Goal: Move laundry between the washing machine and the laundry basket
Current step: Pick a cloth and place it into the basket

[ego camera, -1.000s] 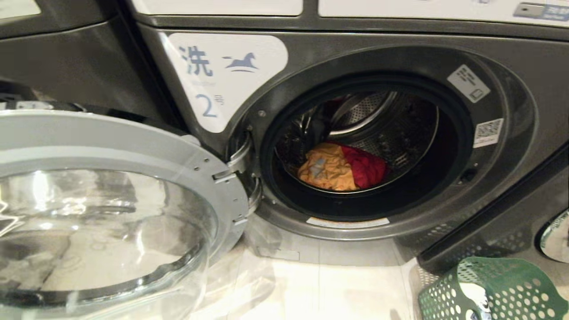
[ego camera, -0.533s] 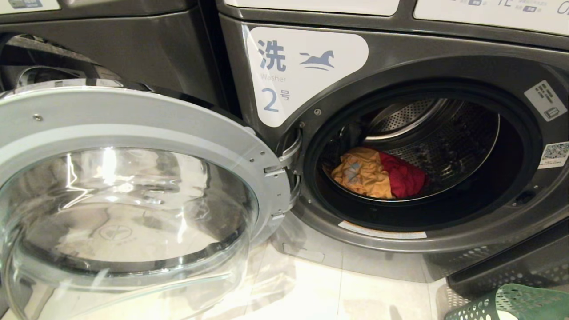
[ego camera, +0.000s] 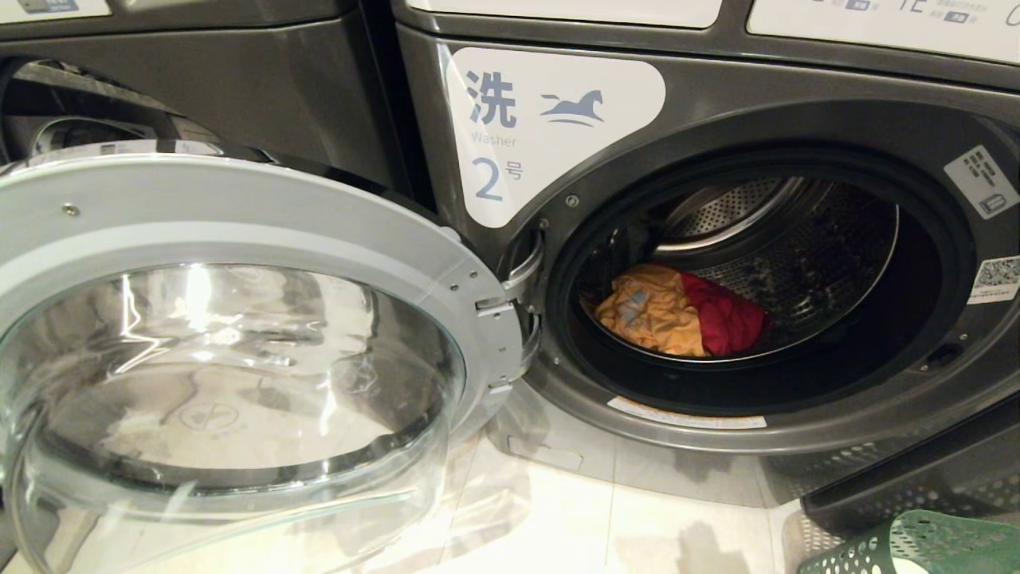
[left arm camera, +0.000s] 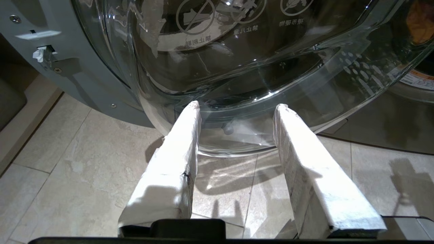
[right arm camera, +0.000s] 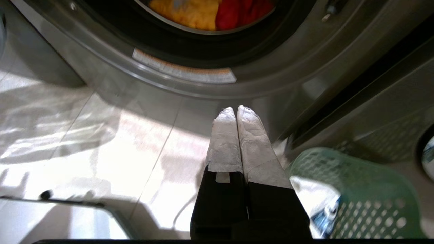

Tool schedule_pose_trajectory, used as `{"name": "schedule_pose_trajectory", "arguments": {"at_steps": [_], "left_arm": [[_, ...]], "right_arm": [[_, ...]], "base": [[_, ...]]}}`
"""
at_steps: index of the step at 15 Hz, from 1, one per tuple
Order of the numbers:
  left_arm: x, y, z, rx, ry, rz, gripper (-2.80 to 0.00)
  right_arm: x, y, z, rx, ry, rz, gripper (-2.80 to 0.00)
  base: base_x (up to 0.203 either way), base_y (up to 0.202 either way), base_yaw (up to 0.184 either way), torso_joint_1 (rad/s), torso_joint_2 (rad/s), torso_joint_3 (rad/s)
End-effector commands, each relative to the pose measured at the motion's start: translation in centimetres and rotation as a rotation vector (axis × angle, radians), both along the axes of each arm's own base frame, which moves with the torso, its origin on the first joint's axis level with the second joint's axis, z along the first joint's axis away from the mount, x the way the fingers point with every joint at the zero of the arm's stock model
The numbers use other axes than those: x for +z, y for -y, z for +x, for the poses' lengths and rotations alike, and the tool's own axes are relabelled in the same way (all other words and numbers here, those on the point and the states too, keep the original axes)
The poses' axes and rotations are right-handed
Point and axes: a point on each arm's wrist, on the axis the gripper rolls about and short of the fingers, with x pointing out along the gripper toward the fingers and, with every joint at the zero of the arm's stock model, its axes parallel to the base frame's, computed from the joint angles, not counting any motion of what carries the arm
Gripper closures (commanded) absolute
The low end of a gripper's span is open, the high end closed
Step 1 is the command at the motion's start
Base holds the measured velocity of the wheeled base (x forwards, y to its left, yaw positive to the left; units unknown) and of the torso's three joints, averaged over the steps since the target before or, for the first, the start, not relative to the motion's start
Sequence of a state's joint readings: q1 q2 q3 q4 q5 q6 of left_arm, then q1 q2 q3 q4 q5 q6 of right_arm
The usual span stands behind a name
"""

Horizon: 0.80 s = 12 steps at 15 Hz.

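Shift since earlier: your whole head picture is sitting further to the robot's left than a second ago, so the camera has moved, not the things; over the last half second it is barely changing.
Head view, step: you are looking at an approach, by my judgement, with nothing grasped and neither arm showing here.
Head view, washing machine: its door is standing swung wide to the left of the opening.
Head view, laundry: the yellow garment is lying crumpled low in the drum, touching the red garment on its right.
Head view, laundry basket: green and perforated, it is peeking in at the lower right corner, on the floor near the machine.
Left wrist view, left tool: its white-wrapped fingers are standing apart with nothing between them, hanging low over the floor just short of the door's glass bowl.
Right wrist view, right tool: its fingers are pressing together, empty, pointing at the machine's front below the opening.
Right wrist view, targets: both garments are showing beyond the rim, and the basket is lying just beside the tool, with something pale inside that you cannot identify.
Next move: you are probably needing to spread the right tool, lift it over the lower rim and reach into the drum.
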State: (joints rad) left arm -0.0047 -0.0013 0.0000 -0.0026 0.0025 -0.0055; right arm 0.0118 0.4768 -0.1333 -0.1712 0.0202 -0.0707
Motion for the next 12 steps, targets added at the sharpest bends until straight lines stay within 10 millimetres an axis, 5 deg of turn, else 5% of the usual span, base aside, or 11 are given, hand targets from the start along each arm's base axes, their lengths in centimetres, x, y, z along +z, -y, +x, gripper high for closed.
{"name": "schedule_pose_trajectory", "arguments": {"at_steps": [1, 2, 5, 12], "left_arm": [[0.0, 0.0, 0.0, 0.001, -0.002, -0.001, 0.0], [0.0, 0.0, 0.0, 0.001, -0.002, -0.001, 0.0], [0.0, 0.0, 0.0, 0.001, -0.002, -0.001, 0.0], [0.0, 0.0, 0.0, 0.001, -0.002, -0.001, 0.0]], "right_arm": [[0.5, -0.2, 7.2, -0.002, -0.342, 0.032, 0.0], [0.3, -0.4, 10.0, -0.004, -0.417, 0.047, -2.8], [-1.8, -1.6, 17.5, 0.018, -0.516, 0.065, -2.8], [-4.8, -7.5, 31.3, 0.053, -0.385, 0.051, -2.8]], "base": [[0.0, 0.0, 0.0, 0.0, 0.0, 0.0], [0.0, 0.0, 0.0, 0.0, 0.0, 0.0], [0.0, 0.0, 0.0, 0.0, 0.0, 0.0], [0.0, 0.0, 0.0, 0.0, 0.0, 0.0]]}}
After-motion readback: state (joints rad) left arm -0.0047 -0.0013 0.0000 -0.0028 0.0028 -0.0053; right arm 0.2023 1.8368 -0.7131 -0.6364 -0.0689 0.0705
